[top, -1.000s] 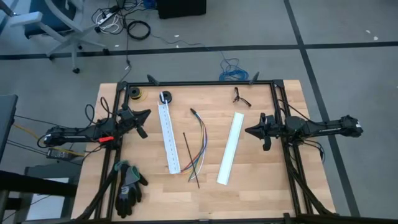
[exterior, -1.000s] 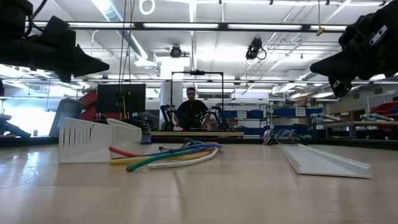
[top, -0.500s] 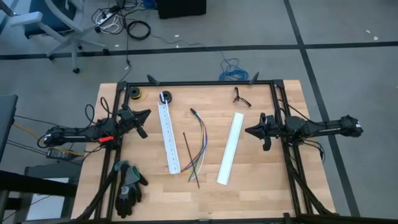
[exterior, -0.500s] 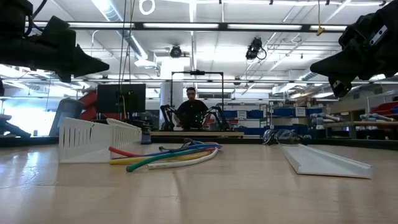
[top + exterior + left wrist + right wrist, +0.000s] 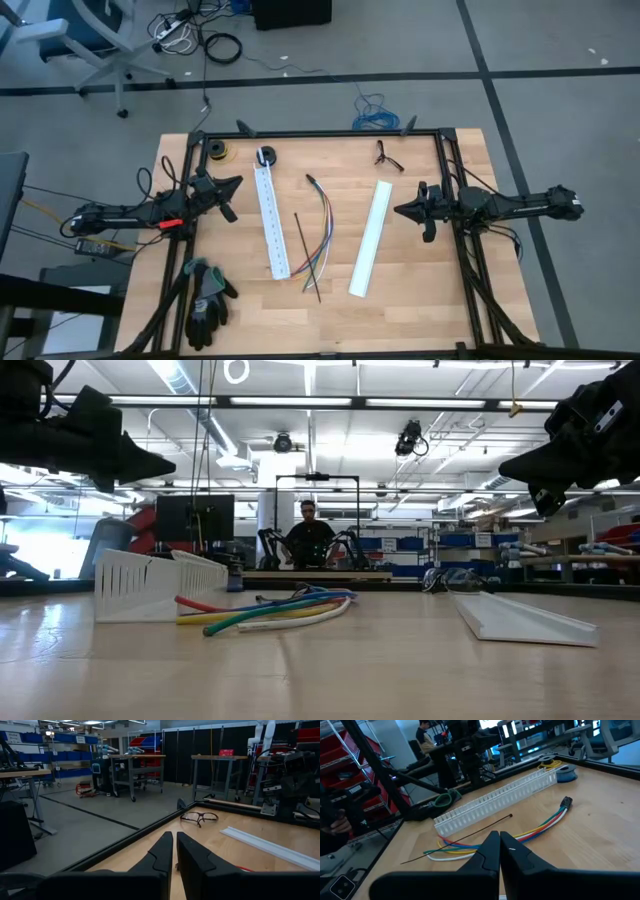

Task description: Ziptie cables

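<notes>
Cables point(image 5: 318, 233) lie mid-table between two white strips — long axis runs near edge to far edge, loose ends fanned at the near side, dark connector at the far tip. Left gripper point(image 5: 236, 183) and right gripper point(image 5: 399, 211) hang at opposite table sides, fingers pressed together, empty — well apart from the bundle.

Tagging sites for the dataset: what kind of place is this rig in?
Most likely an industrial lab or workshop. Beyond the wooden table are metal workbenches, shelving with blue bins, exposed ceiling lights and a person at another robot station.
</notes>
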You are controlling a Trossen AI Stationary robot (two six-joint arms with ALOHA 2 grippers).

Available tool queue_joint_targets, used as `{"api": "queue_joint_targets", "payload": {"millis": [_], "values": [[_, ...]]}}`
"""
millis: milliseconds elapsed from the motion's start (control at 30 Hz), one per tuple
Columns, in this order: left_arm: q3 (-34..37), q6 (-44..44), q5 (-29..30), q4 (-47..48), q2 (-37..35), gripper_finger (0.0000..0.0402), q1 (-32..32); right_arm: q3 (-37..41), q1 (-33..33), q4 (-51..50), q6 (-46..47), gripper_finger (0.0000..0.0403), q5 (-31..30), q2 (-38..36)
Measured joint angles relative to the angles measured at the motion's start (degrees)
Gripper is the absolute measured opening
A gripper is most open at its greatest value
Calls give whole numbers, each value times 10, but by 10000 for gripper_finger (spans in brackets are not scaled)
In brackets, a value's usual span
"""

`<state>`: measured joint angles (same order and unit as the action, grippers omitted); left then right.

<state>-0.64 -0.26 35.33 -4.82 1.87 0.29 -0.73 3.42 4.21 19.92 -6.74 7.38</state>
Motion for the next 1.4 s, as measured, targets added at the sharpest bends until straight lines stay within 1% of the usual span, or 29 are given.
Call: {"api": "queue_joint_targets", "payload": {"millis": [267,533,667,800,933,1200,1300,1400], "values": [[0,-1,0,0,0,35,0,0,0,0,0,4,0,0],[0,-20,-3,8,0,35,0,0,0,0,0,4,0,0],[-1,-38,-67,13,15,35,1,0,0,0,0,4,0,0],[-1,-63,-68,10,64,35,1,0,0,0,0,4,0,0],[-5,-76,-68,-32,135,35,1,0,0,0,0,4,0,0],[-72,-76,-69,-53,291,35,15,0,0,0,0,4,0,0],[-91,-78,-72,-83,336,35,16,0,0,0,0,4,0,0],[-115,-104,-77,-85,375,35,16,0,0,0,0,4,0,0]]}}
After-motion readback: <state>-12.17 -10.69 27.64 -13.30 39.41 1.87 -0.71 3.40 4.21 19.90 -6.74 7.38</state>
